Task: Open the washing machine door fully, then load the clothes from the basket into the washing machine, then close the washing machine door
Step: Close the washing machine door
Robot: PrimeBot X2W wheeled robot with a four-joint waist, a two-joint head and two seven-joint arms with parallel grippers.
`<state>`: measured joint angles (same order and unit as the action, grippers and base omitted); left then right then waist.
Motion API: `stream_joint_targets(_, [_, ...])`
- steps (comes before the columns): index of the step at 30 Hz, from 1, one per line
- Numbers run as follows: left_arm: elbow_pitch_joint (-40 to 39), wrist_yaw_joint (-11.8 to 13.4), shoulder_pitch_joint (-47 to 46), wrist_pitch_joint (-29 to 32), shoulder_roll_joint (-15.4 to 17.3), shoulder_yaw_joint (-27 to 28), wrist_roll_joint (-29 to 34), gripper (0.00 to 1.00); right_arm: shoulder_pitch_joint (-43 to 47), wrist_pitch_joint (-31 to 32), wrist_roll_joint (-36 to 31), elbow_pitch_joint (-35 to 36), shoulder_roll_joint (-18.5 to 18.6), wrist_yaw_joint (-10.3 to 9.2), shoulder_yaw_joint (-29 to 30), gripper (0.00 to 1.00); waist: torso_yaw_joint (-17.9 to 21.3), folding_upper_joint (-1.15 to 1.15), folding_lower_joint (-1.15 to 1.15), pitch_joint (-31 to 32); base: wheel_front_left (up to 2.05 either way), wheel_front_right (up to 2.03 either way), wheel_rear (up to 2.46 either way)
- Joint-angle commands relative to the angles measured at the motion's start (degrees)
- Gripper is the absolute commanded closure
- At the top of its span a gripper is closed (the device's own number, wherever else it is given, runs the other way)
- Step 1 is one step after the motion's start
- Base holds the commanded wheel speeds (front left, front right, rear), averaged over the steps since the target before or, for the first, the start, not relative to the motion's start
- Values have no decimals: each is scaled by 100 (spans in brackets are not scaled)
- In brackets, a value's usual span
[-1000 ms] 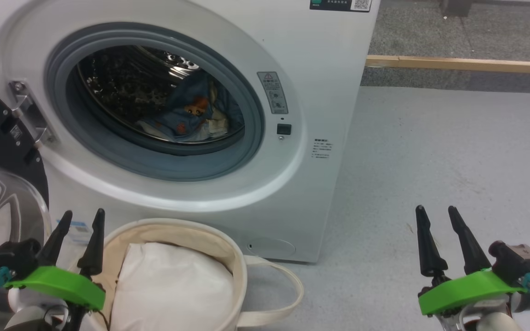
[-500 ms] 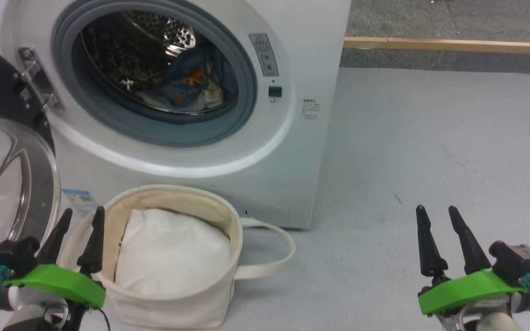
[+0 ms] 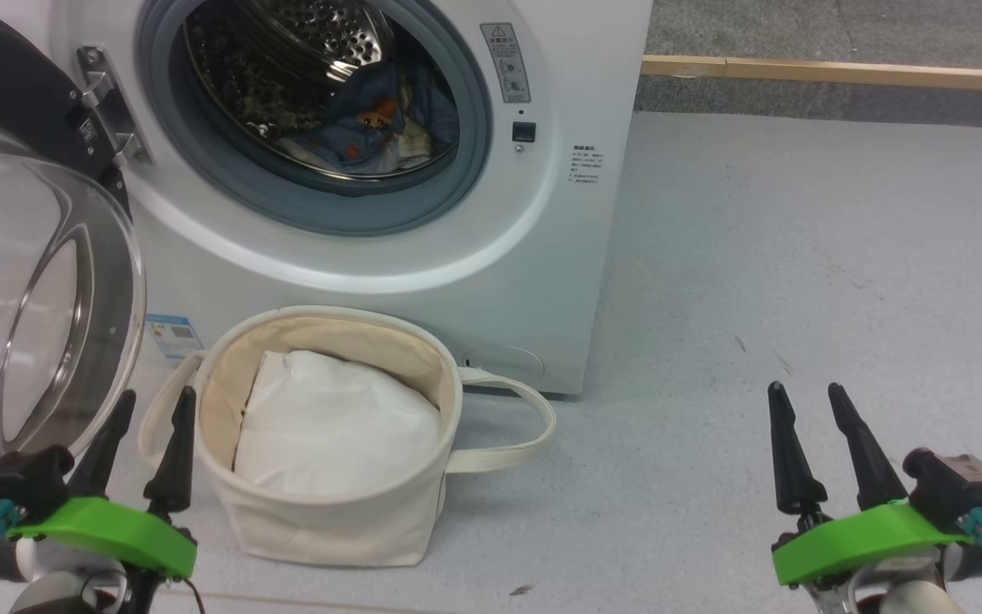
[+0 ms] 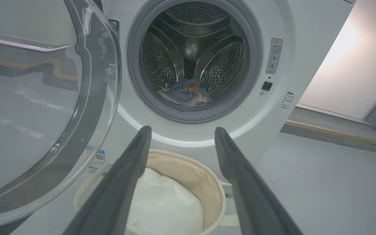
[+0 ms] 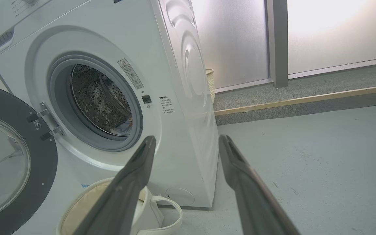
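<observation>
The white washing machine (image 3: 559, 256) stands with its door (image 3: 22, 281) swung open to the left, glass bowl bulging toward me. Light blue clothes (image 3: 372, 119) with orange faces lie inside the steel drum, also seen as clothes (image 4: 188, 93) in the left wrist view. The cream basket (image 3: 329, 529) sits on the floor before the machine, holding a plain white bundle (image 3: 333, 426). My left gripper (image 3: 150, 405) is open, low at the left beside the basket. My right gripper (image 3: 806, 396) is open above bare floor at the right, empty.
A wooden strip (image 3: 840, 72) edges a darker raised floor behind the machine. Grey floor (image 3: 798, 256) stretches to the right. A pale woven bin (image 5: 210, 85) stands behind the machine by frosted panels.
The head view has drawn back and shifted, so the machine, door and basket sit differently in the picture. Both grippers keep their places and stay open.
</observation>
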<state>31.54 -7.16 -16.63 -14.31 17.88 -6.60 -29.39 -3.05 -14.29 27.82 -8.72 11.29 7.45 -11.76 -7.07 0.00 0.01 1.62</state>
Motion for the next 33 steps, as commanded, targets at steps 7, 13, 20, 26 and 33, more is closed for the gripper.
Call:
stream_joint_targets(7, [-170, -33, -189, -69, 197, 198, 10, 0, -97, -71, 38, 161, 61, 3, -146, 0, -39, 0, -1, 19, 0, 0, 0])
stream_joint_targets(13, [-100, -33, -179, -69, 200, 151, -30, 0, -102, -71, 75, 128, 72, 3, -189, 0, -77, 0, -1, 49, 0, 0, 0])
stream_joint_targets(20, [25, -33, -193, -69, 219, -8, -116, 0, -93, -71, 107, 114, 76, 3, -209, 0, -254, 0, -1, 77, 0, 0, 0])
stream_joint_targets(26, [241, 108, -226, -69, 163, 201, -56, 0, -73, -71, 145, 91, 69, 3, -243, 0, -580, 0, -1, 130, 0, 0, 0])
stream_joint_targets(33, [191, 268, -337, -69, 115, 434, 249, 0, -101, -71, 135, 94, 25, 3, -244, 0, -1083, 0, -1, 161, 0, 0, 0])
